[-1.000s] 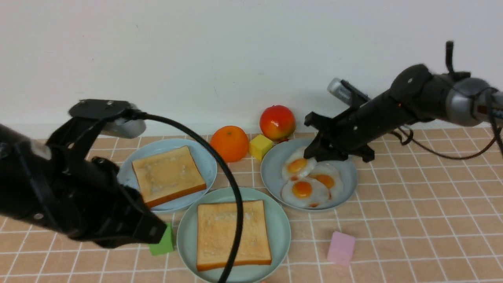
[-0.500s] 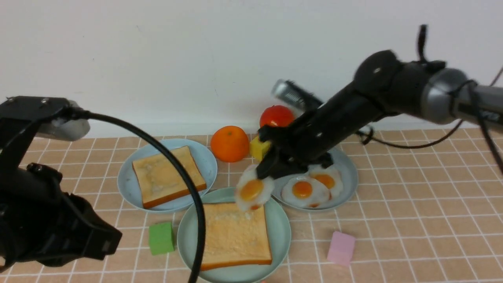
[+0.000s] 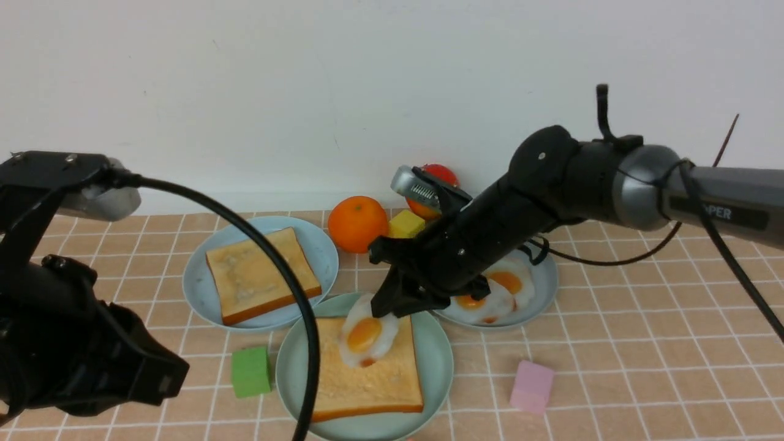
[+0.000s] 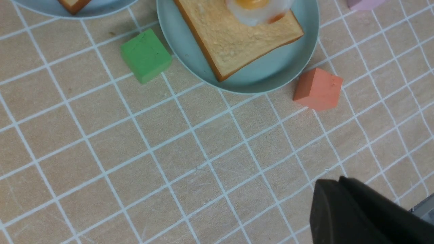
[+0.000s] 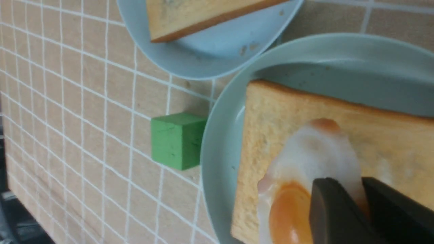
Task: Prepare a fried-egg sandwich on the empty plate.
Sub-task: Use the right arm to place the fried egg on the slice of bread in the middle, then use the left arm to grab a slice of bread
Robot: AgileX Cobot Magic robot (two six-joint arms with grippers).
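A toast slice lies on the mint-green plate at the front centre. My right gripper is shut on the white edge of a fried egg and holds it tilted over the far part of that toast. The egg's lower edge is at the toast's face. The right wrist view shows the pinched egg, the gripper and the toast. A second toast lies on the sky-blue plate. My left gripper is shut and empty, over bare table at the front left.
Two more eggs lie on the grey-blue plate under my right arm. An orange, a yellow cube and a red fruit stand behind. A green cube, pink block and salmon block flank the mint plate.
My right gripper lifted one egg off the grey-blue plate, carried it left and down to the toast on the mint plate. My left arm drew back to the left, then held still.
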